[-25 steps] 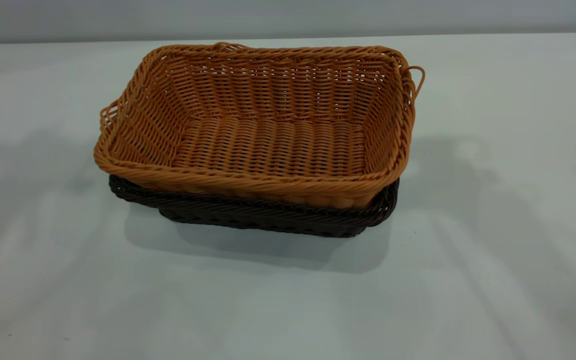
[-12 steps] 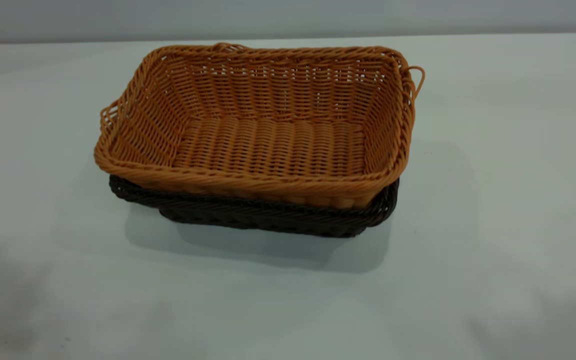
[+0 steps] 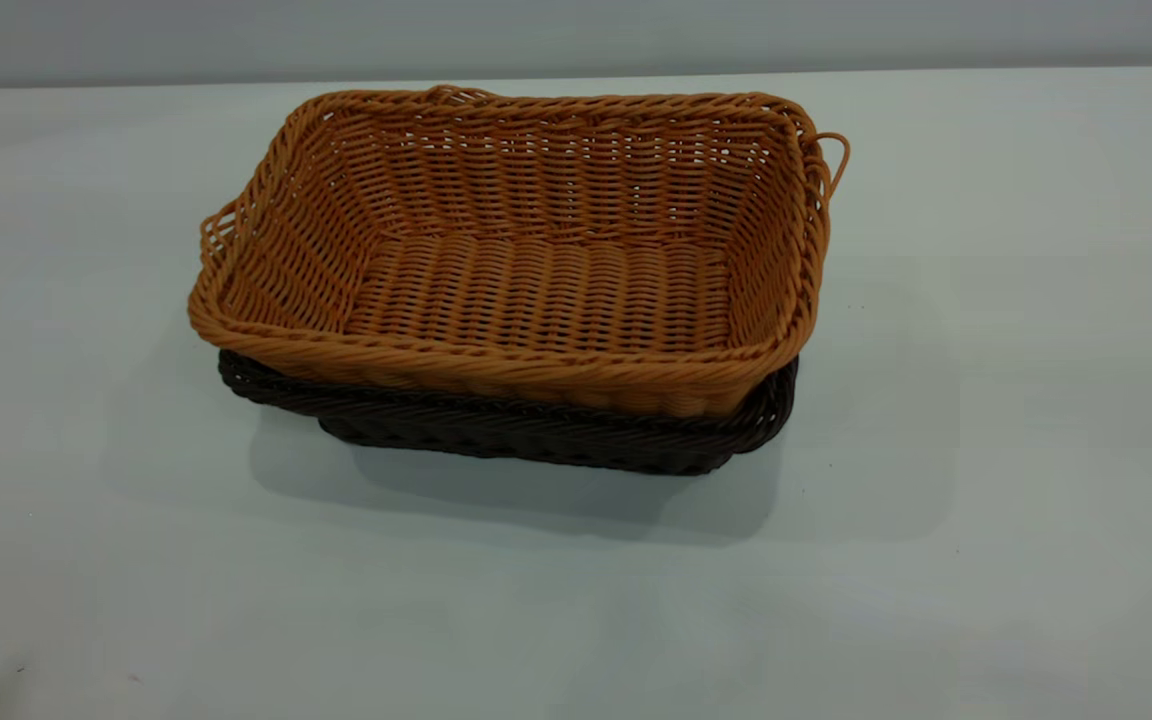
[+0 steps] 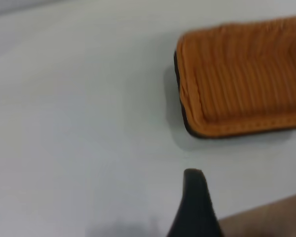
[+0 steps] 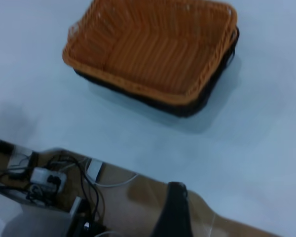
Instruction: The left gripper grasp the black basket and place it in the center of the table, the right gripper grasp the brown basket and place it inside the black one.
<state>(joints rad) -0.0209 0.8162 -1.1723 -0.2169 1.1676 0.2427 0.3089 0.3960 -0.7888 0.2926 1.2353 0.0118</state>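
You've got the brown basket (image 3: pixel 526 260) nested in the black basket (image 3: pixel 536 430), mid table (image 3: pixel 986 500). Both sit well apart from the left gripper (image 4: pixel 195 202) and right gripper (image 5: pixel 173 210) (each shows one dark finger only), so I can't tell if they're spread or closed. Neither holds anything.

Exterior faces the brown basket (image 3: pixel 526 270) closely — both wrist views share it from other angles.
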